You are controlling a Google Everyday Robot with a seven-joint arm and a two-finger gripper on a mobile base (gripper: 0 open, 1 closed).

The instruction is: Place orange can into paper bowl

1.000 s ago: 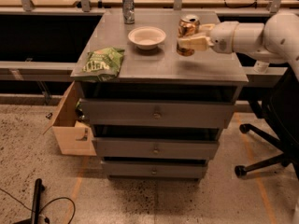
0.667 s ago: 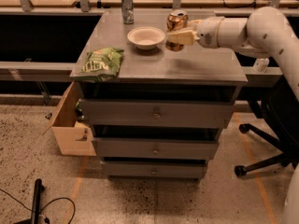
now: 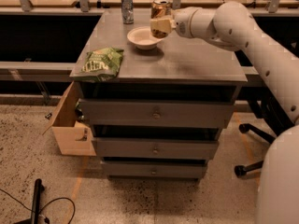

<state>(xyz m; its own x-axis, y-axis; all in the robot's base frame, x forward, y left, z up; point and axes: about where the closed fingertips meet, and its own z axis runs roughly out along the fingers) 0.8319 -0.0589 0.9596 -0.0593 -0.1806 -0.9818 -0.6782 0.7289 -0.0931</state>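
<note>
My gripper [image 3: 160, 26] is shut on the orange can [image 3: 160, 9], a shiny orange-gold can with a silver top. It holds the can upright in the air, just above the right rim of the paper bowl [image 3: 142, 38]. The bowl is shallow, round and off-white, and stands on the far middle of the grey cabinet top [image 3: 187, 62]. My white arm reaches in from the right. The middle of the can is hidden by the fingers.
A slim silver-grey can [image 3: 126, 6] stands at the far edge, left of the bowl. A green chip bag [image 3: 100, 63] lies at the front left corner. A cardboard box [image 3: 69, 125] sits on the floor at the left. An office chair base [image 3: 252, 148] is at the right.
My gripper has carried the orange can leftward from the right side of the cabinet top to the bowl's right rim. The bowl, bag and silver can have not moved.
</note>
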